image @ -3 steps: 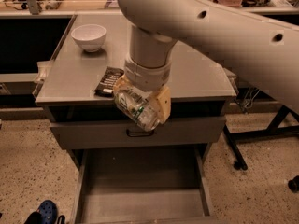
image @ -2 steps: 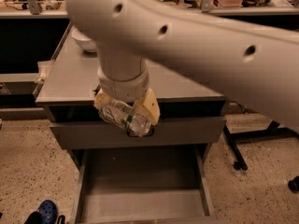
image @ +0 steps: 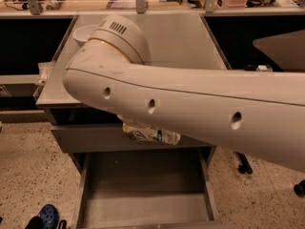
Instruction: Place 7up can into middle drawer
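Tool (image: 150, 130), under the arm (image: 190, 104), grips silvery green-labelled 7up can (image: 153, 135).

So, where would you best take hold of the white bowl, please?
Probably by its rim, from above: the bowl stands upright, open side up, on the cabinet top. The gripper is below the arm, by the can, above the open drawer.

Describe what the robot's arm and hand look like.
The arm is a thick, smooth off-white shell with three round recessed holes along its side. Its rounded joint has a yellow ring seam and a dark slotted vent. The hand is mostly hidden beneath it, above the open middle drawer.
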Robot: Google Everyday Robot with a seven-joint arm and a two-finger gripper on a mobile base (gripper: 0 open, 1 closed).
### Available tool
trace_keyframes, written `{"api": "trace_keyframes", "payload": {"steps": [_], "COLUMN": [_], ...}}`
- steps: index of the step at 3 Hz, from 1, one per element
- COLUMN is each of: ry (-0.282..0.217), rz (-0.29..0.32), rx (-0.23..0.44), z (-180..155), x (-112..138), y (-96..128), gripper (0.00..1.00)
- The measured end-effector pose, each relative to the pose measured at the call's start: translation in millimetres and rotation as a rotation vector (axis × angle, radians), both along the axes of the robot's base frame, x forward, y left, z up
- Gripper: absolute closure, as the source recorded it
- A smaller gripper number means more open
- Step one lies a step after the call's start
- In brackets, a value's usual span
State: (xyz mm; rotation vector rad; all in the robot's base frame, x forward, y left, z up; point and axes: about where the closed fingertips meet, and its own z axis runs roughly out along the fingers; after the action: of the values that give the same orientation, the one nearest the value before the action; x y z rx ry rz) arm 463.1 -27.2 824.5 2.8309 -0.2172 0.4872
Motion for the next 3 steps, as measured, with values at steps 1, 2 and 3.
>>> {"api": "trace_keyframes", "payload": {"steps": [1,2,3], "ry": [-0.032,-0.023,0.030], "rz": [0.037,0.008,0.005], "rx": [0.056,0.108,0.135], "z": [3.9,-25.0,-87.0], "x": [-1.5,-44.8,-67.8], "y": [4.6,-90.8,-165.0], "gripper": [1.00,1.00,1.00]}}
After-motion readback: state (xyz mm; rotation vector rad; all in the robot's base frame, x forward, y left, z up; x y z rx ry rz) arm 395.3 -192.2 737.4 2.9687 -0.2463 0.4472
